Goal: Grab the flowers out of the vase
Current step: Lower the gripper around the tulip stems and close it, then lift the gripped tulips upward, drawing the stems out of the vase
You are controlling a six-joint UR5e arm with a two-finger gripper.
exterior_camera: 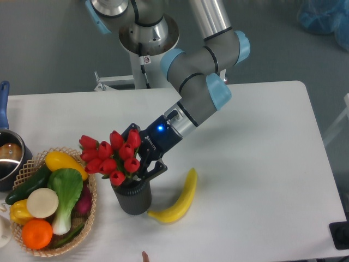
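White table; flowers (112, 157) (above vase (132, 197)) gripped in the jaws.

Grey arm (203, 82) — light-blue caps, black gripper (143, 157).

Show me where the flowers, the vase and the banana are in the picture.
flowers (112, 157), fixed camera, on the red buds in the middle of the bunch.
vase (133, 201), fixed camera, on its dark ribbed wall.
banana (182, 199), fixed camera, on the middle of its yellow body.
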